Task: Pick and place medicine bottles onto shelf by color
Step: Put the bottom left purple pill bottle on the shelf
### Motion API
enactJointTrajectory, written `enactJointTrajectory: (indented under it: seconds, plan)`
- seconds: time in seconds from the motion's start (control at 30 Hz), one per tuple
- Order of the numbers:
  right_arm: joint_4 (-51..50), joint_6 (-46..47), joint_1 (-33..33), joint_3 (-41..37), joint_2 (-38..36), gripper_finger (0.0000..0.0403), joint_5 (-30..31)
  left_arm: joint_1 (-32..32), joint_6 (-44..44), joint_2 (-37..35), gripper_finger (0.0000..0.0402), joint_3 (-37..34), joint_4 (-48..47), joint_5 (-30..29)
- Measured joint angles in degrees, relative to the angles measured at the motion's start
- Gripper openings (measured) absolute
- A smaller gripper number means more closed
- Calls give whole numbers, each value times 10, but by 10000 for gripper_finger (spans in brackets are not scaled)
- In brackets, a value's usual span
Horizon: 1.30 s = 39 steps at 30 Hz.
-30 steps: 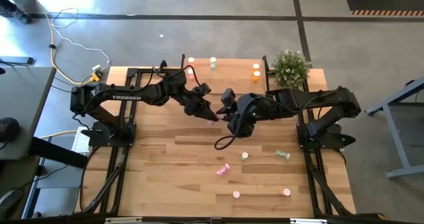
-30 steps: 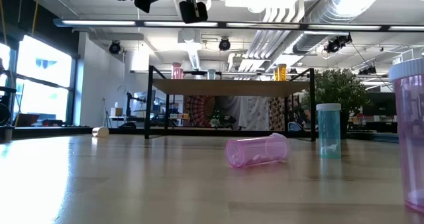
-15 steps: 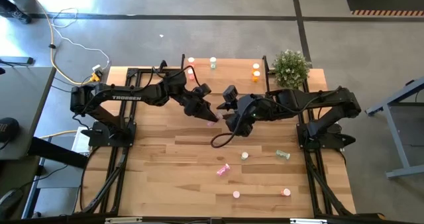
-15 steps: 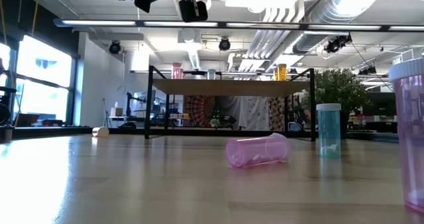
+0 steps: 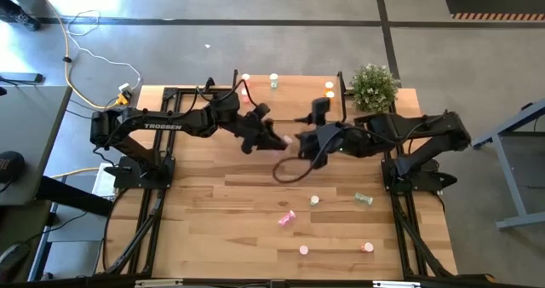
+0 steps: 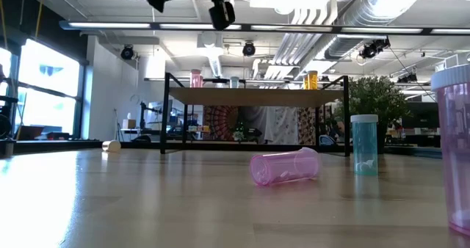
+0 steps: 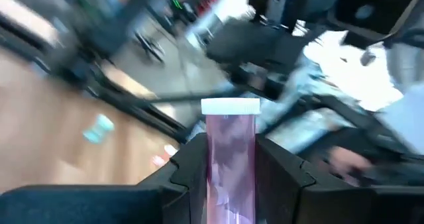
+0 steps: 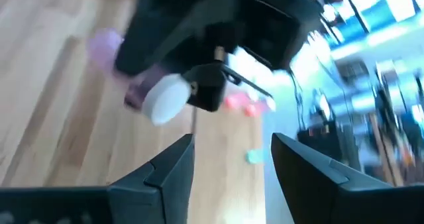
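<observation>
One pink bottle (image 7: 230,159), translucent with a white cap, is sitting clamped between the left gripper (image 5: 271,140)'s fingers, high over the middle of the tabletop (image 5: 213,211). Its long axis is running across the fingers, cap pointing toward the right gripper (image 8: 225,159). That gripper is facing it from just beyond the cap with fingers apart and nothing in them. The shelf (image 5: 294,86) is standing along the tabletop's far edge, roughly centred between the two arms.

You are looking at two matte black jointed arms; the left arm (image 5: 162,124) is wearing white TROSSEN lettering, and a black cable is looping under the right arm (image 5: 400,130).
</observation>
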Motion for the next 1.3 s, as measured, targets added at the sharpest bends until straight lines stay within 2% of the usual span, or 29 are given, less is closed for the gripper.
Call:
enactJointTrajectory:
  seconds: [0.23, 0.53, 0.63, 0.77, 0.93, 1.03, 1.13, 1.3]
  plan:
    - [2, 143, -31, 0, -11, 193, 60, -1, 121, 0, 97, 0, 0, -183]
    - [50, 292, -112, 1, -54, 193, 65, -5, 225, 0, 97, 0, 10, -372]
    - [80, 340, -142, 1, -77, 193, 10, -14, 273, 0, 97, 0, 34, -423]
    - [107, 415, -180, 1, -101, 193, -123, -27, 322, 0, 97, 0, 74, -485]
    - [149, 432, -224, 2, -104, 193, -310, -33, 359, 0, 97, 0, 112, -505]
    - [167, 433, -244, 2, -99, 193, -390, -33, 360, 0, 97, 0, 115, -505]
    - [167, 433, -256, 2, -91, 193, -419, -35, 372, 0, 97, 0, 115, -488]
    - [140, 387, -253, 2, -67, 196, -423, -51, 424, 0, 97, 0, 119, -485]
